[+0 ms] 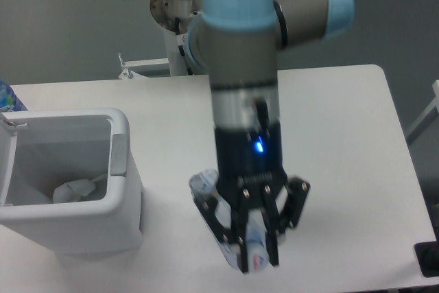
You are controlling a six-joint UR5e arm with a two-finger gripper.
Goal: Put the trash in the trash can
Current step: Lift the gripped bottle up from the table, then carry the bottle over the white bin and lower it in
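My gripper [256, 257] hangs above the table's front middle, pointing down, with its fingers [240, 241] shut on the clear bluish bottle [204, 189]. The bottle is tilted; its upper end sticks out to the left of the wrist and its red-lettered label shows at the fingertips. The white trash can [122, 132] stands at the left, well apart from the gripper. A crumpled white wrapper [71, 191] lies inside it on the bottom.
The arm's base column [184, 15] rises behind the table's far edge. A blue-patterned object [7, 97] peeks in at the left edge, behind the can. A dark block [429, 259] sits at the lower right, past the table's right edge.
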